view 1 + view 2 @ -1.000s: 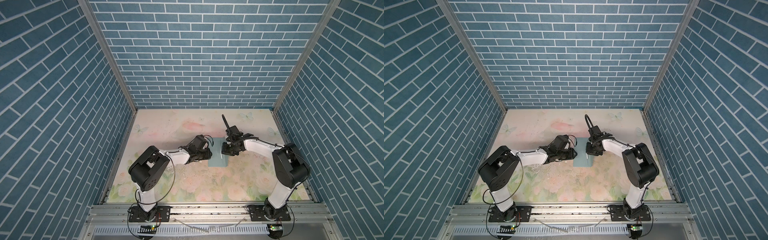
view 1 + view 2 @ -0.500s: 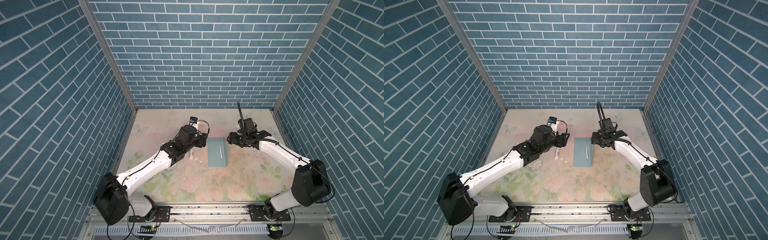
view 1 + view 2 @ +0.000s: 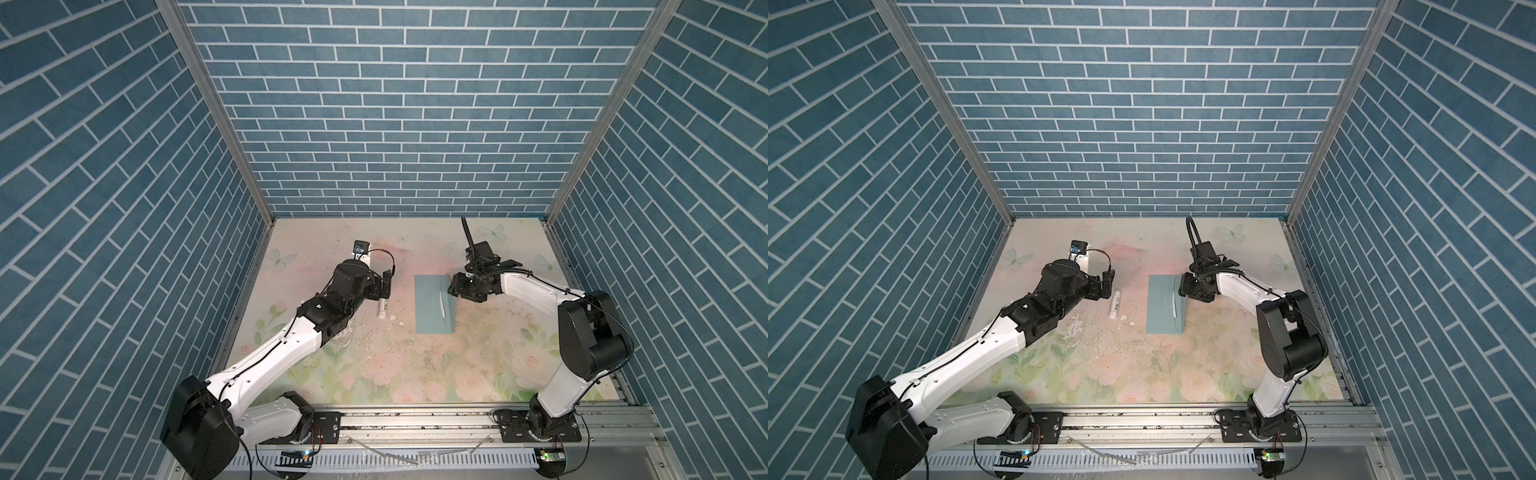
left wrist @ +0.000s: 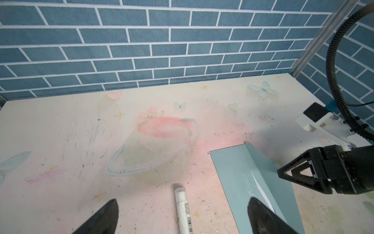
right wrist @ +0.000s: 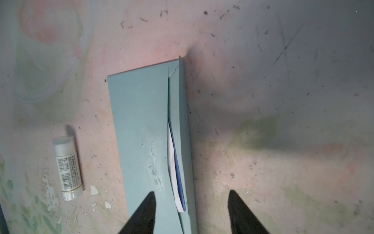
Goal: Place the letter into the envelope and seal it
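While both pairs of jaws stand apart, neither holds anything. The left gripper (image 4: 183, 200) gapes wide, right over the glue stick (image 4: 183, 210). The right gripper (image 5: 191, 192) is about half open, straddling the flap (image 5: 179, 113) of the envelope (image 5: 139, 121) from above; whether it touches the paper I cannot tell. The envelope lies flat on the table (image 3: 374, 365) between the two grippers, with the glue stick just beside it on the left arm's side. Its flap stands half raised along the long edge nearest the right gripper, and the letter (image 5: 172, 156) shows as a white, blue-edged sliver in the mouth. I judge it thin, light, floppy paper that slides and creases easily, so it is better pressed flat at mid-flap than pinched.
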